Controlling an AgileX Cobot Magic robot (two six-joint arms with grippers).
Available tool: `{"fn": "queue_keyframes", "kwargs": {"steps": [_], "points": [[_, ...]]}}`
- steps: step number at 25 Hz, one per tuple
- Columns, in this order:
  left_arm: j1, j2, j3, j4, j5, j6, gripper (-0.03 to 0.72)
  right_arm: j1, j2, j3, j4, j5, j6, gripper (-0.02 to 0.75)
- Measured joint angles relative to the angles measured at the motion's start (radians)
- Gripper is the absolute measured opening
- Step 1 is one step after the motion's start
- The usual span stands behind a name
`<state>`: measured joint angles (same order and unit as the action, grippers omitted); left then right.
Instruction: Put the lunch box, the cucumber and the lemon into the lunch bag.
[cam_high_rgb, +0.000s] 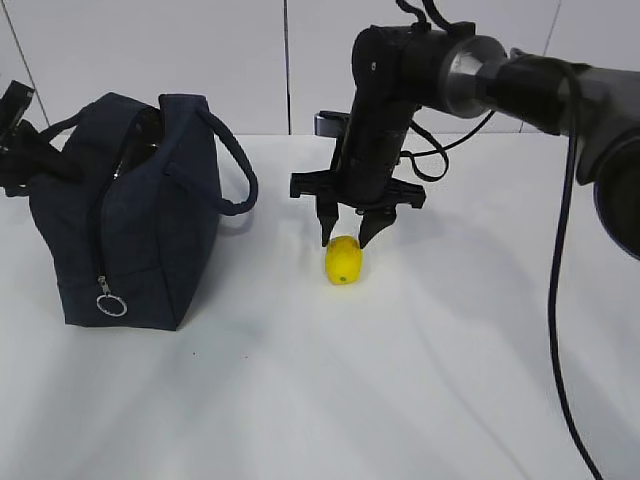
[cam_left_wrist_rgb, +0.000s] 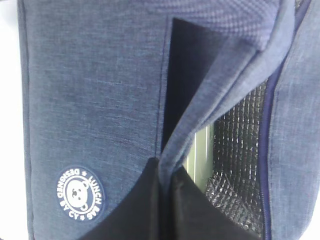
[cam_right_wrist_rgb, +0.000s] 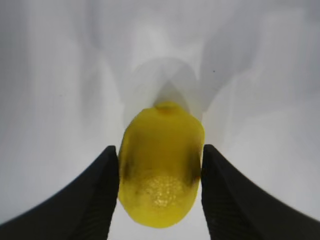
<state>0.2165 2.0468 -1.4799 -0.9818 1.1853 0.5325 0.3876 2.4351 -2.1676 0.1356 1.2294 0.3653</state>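
yellow lemon (cam_right_wrist_rgb: 161, 170) between right gripper (cam_high_rgb: 347, 232) fingers, touching | left gripper (cam_left_wrist_rgb: 162, 210) clenched on lunch bag (cam_left_wrist_rgb: 95, 100) edge

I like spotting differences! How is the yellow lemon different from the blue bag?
The lemon is small, bright yellow and rounded; the lunch bag is far bigger, dark navy and boxy. The lemon sits between the right gripper's fingers; the left gripper pinches the bag's rim. The bag has handles, a zipper and a silver ring pull; the lemon's skin is plain. Both rest on the white table.
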Motion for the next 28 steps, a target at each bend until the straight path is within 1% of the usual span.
{"fn": "queue_keyframes", "kwargs": {"steps": [4,11,28], "points": [[0.000,0.000,0.000,0.002,0.000,0.000,-0.009,0.000,0.024,0.000,-0.026,-0.002,0.027,0.407],[0.000,0.000,0.000,0.002,0.000,0.000,-0.009,0.010,0.026,0.000,-0.038,-0.004,0.031,0.407],[0.000,0.000,0.000,0.002,0.000,0.000,-0.009,0.010,0.026,0.000,-0.038,-0.004,0.032,0.407]]}}
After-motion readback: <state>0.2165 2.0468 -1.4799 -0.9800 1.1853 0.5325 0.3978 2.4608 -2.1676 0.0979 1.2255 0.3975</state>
